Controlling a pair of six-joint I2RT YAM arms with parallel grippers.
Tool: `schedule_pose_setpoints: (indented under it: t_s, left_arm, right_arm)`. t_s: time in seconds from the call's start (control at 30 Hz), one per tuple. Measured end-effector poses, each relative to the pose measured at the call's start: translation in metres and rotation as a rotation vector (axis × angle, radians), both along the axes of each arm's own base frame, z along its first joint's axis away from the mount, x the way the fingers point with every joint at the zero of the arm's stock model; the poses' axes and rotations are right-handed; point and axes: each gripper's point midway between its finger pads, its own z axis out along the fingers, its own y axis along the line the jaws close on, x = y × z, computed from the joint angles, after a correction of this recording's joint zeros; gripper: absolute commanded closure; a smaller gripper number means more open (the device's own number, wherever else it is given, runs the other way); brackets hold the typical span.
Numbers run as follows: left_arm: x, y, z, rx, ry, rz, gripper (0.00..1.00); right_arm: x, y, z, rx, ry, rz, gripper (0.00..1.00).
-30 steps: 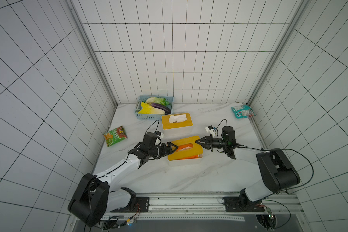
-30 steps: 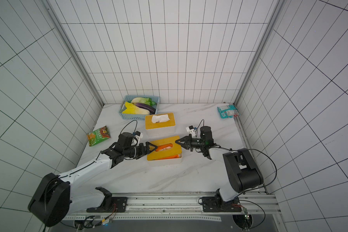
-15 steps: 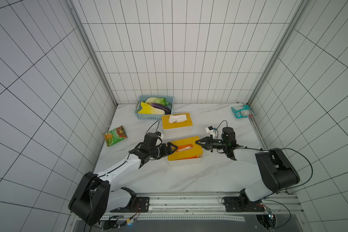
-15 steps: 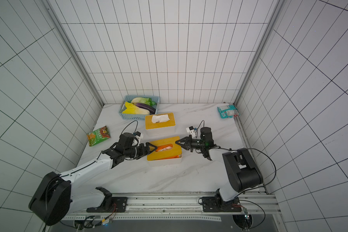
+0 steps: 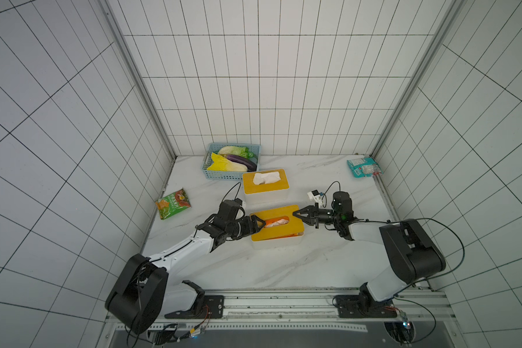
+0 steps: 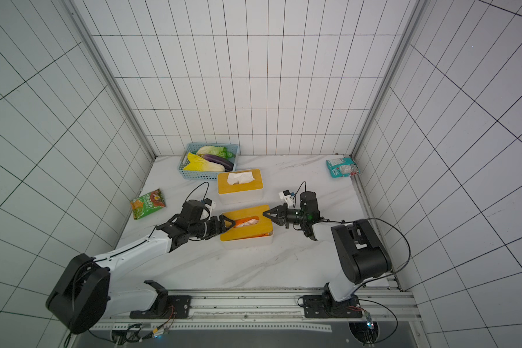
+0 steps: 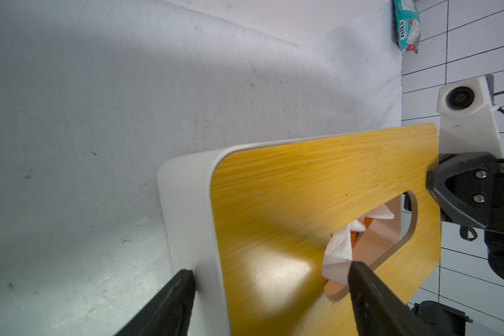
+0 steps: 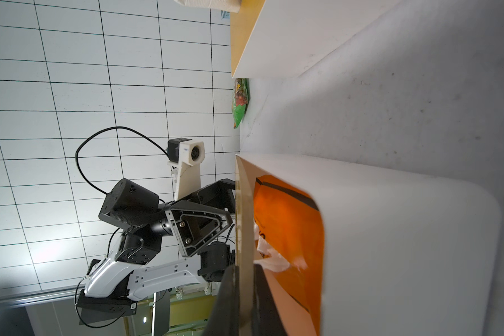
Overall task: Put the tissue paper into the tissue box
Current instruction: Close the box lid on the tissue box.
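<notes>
A smooth white rounded-rectangular tissue box (image 5: 276, 243) was topped by a yellow wood-grain lid (image 5: 268, 233) with an oval slot. Crinkled white tissue paper (image 7: 339, 247) in a glossy orange plastic pack (image 8: 288, 221) was seen inside it. The lid's thin edge was pinched by the right gripper (image 8: 245, 269); the box's opposite end was straddled by the left gripper (image 7: 269, 269), its jaws apart.

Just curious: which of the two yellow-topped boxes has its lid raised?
The nearer box: the right gripper pinches its lid, tilted open. The far box, by the basket, lies shut.
</notes>
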Motion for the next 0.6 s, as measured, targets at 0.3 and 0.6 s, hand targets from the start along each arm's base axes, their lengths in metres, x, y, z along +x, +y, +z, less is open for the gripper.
schedule_pose_setpoints:
  t_s: [0.3, 0.6]
  left_arm:
    - [-0.0001, -0.0006, -0.0068, 0.067, 0.010, 0.006, 0.28]
    - [0.0014, 0.0006, -0.0053, 0.129, 0.010, 0.014, 0.42]
  right_arm:
    - [0.0000, 0.0003, -0.0029, 0.002, 0.003, 0.002, 1.00]
    - [-0.0006, 0.0007, -0.0066, 0.005, -0.002, 0.007, 1.00]
